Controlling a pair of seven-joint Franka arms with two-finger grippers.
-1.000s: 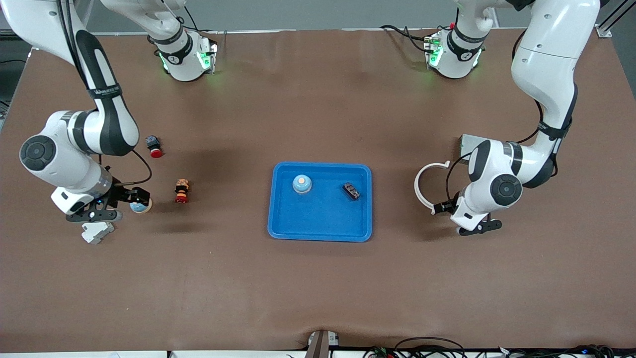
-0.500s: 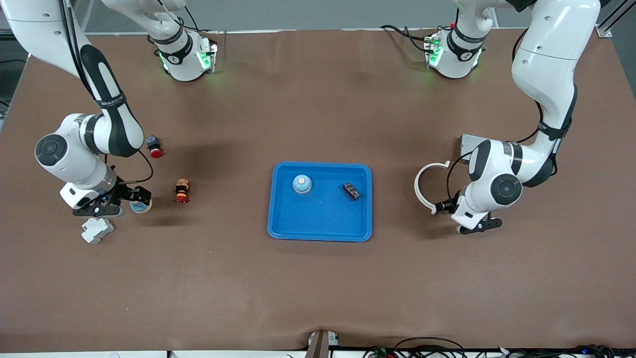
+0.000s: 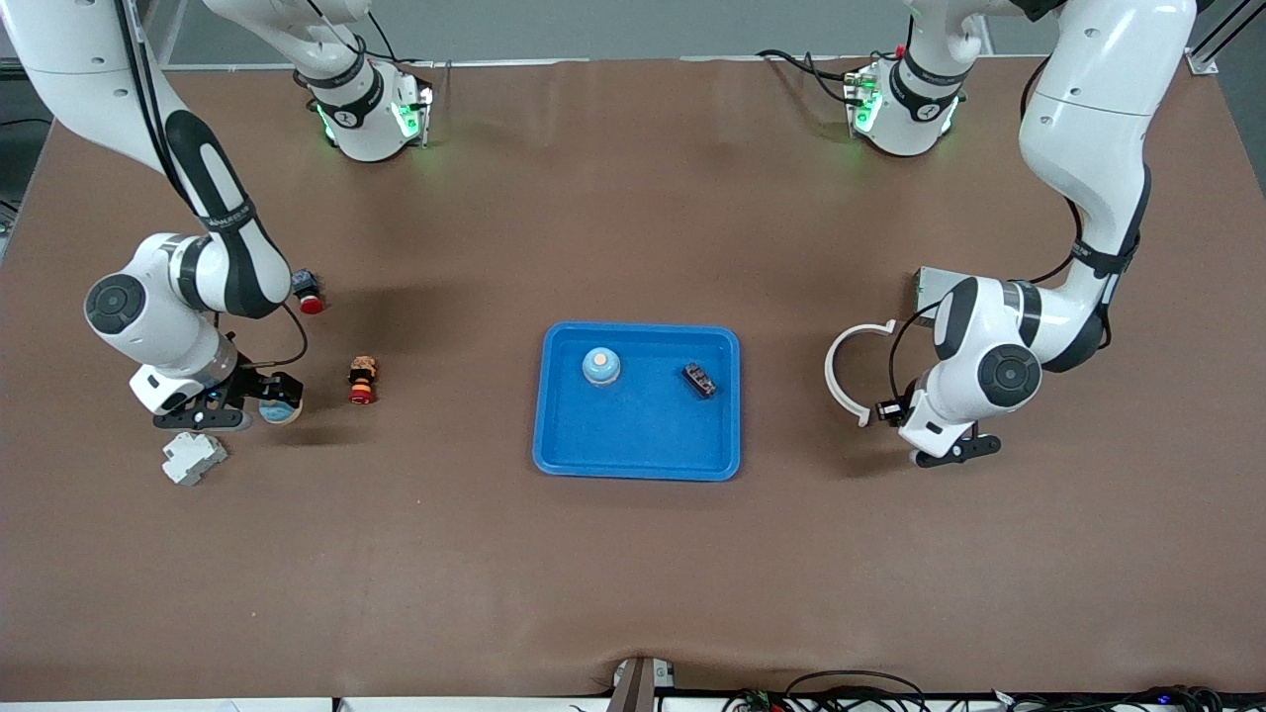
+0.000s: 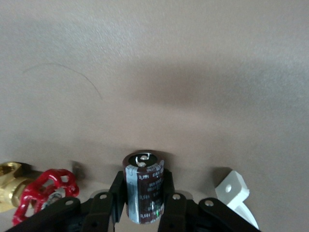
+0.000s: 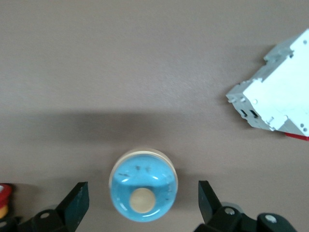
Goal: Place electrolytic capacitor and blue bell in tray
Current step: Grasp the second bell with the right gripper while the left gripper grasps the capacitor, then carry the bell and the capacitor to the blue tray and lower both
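The dark brown electrolytic capacitor (image 4: 144, 186) stands upright on the table with my left gripper (image 4: 144, 181) shut on its sides. In the front view my left gripper (image 3: 948, 450) is low at the left arm's end, and the capacitor is hidden under the wrist. One blue bell (image 5: 143, 184) with a cream button sits on the table between the open fingers of my right gripper (image 5: 142, 193), with a gap on each side. It shows partly beside my right gripper (image 3: 259, 400) as the blue bell (image 3: 282, 407). The blue tray (image 3: 638, 450) holds another blue bell (image 3: 600, 366).
A small black part (image 3: 699, 380) lies in the tray. A white breaker (image 3: 194, 458), a red-and-yellow switch (image 3: 362, 381) and a red push button (image 3: 309, 294) surround my right gripper. A white ring (image 3: 841, 371), a grey box (image 3: 928, 285) and a red-handled brass valve (image 4: 46, 188) are by my left gripper.
My left gripper has shut on the capacitor. The right arm has shifted a little toward the tray's side over the bell, fingers still open.
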